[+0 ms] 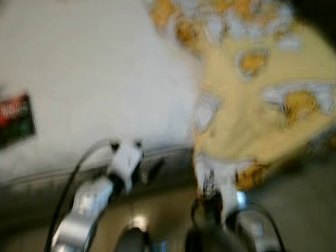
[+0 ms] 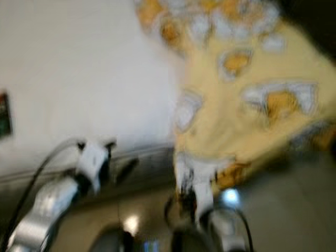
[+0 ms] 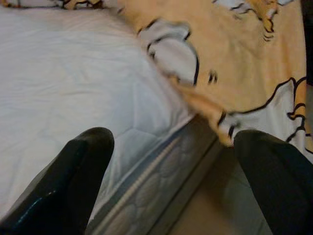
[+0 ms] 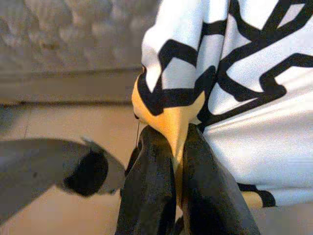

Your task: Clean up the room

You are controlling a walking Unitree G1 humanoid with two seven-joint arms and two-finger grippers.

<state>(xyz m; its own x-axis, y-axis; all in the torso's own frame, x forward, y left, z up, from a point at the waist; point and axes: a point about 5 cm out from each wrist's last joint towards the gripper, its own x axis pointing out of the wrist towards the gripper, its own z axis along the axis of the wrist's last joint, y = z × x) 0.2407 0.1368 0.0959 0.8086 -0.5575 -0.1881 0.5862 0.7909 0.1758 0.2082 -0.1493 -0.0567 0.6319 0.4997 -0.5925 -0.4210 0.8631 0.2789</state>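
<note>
A yellow blanket [image 1: 252, 100] with white and orange cartoon patches lies over the right side of a white mattress [image 1: 89, 79], and its corner hangs past the bed's near edge. My right gripper [image 4: 177, 161] is shut on that corner, yellow cloth pinched between the two black fingers [image 4: 151, 196]. My left gripper [image 3: 171, 161] is open, held just in front of the mattress's quilted side [image 3: 156, 181], to the left of the blanket [image 3: 230, 54]. The head views are blurred.
A dark red-and-green packet [image 1: 16, 118] lies on the mattress at the far left. Beige tiled floor [image 1: 299, 210] runs along the foot of the bed beneath both arms.
</note>
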